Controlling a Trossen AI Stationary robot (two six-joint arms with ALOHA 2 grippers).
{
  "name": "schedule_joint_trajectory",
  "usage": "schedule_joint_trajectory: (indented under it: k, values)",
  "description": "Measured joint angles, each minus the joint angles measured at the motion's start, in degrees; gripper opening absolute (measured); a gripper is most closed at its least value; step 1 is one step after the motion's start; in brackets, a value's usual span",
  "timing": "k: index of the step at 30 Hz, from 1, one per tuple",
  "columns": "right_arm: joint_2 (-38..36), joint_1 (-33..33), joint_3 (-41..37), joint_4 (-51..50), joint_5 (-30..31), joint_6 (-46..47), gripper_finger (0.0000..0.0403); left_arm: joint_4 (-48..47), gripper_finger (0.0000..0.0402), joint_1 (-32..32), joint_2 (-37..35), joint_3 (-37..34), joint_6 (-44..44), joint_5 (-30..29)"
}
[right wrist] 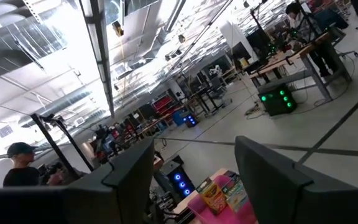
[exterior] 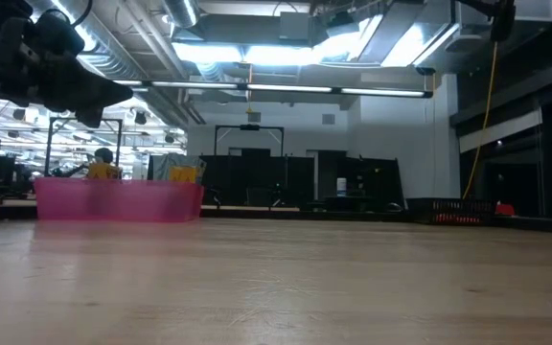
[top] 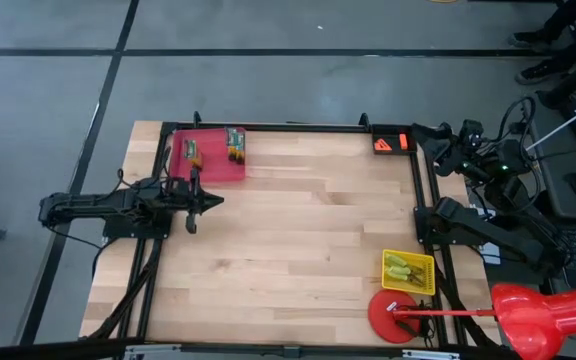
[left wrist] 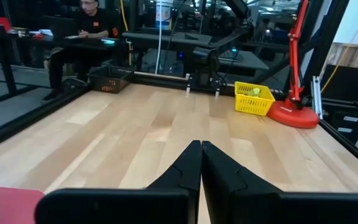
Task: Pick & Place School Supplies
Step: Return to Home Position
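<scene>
The green-and-yellow crayon box (top: 235, 143) stands in the pink tray (top: 213, 168) at the table's far left; a second box of about the same size is beside it. Yellow-green-handled items (top: 398, 266) lie in the yellow mesh basket (top: 410, 285) near the right edge. My left gripper (top: 211, 200) (left wrist: 201, 167) is shut and hovers just on the near side of the tray, pointing toward the table's right. My right gripper (right wrist: 194, 171) is open, raised off the table's far right corner; past its fingers I see the crayon box (right wrist: 211, 198) and tray (right wrist: 232, 208).
A red lamp base (top: 390, 315) sits at the near right corner beside the basket (left wrist: 252, 98). An orange block (top: 390, 142) sits at the far right corner. A black frame runs along the table's edges. Bare wood (top: 308, 230) spans the middle. People sit at desks beyond the table.
</scene>
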Motion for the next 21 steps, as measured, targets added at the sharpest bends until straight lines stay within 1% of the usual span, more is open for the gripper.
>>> schedule_joint_trajectory:
  k: [3, 7, 11, 13, 16, 18, 21]
  values:
    - [0.0, 0.0, 0.0, 0.0, -0.6, -0.3, 0.0226, 0.1, 0.0007, 0.0, 0.0, 0.0, 0.0, -0.3]
    - [0.1, 0.2, 0.0, 0.0, -2.8, -0.3, 0.0226, 0.1, 0.0006, 0.0, 0.0, 0.0, 0.0, -0.4]
    - [2.7, 2.8, -0.3, 0.2, -3.2, -0.9, 0.0226, 0.1, 0.0006, 0.0, 0.0, 0.0, -0.1, -0.4]
    - [5.6, 5.9, -1.0, 0.0, -3.1, -1.0, 0.0226, 0.1, 0.0006, 0.0, 0.0, 0.0, -0.1, -0.4]
    - [11.3, 12.4, -2.1, 1.8, -2.1, -2.2, 0.0226, 0.1, 0.0007, 0.0, 0.0, 0.0, -0.1, -0.4]
    - [15.8, 17.9, -2.8, 6.5, 0.5, -4.1, 0.0226, 0.1, 0.0008, 0.0, 0.0, 0.0, -0.1, -0.4]
    - [21.8, 26.0, -2.8, 14.8, 7.3, -9.0, 0.0226, 0.1, 0.0006, 0.0, 0.0, 0.0, -0.1, -0.4]
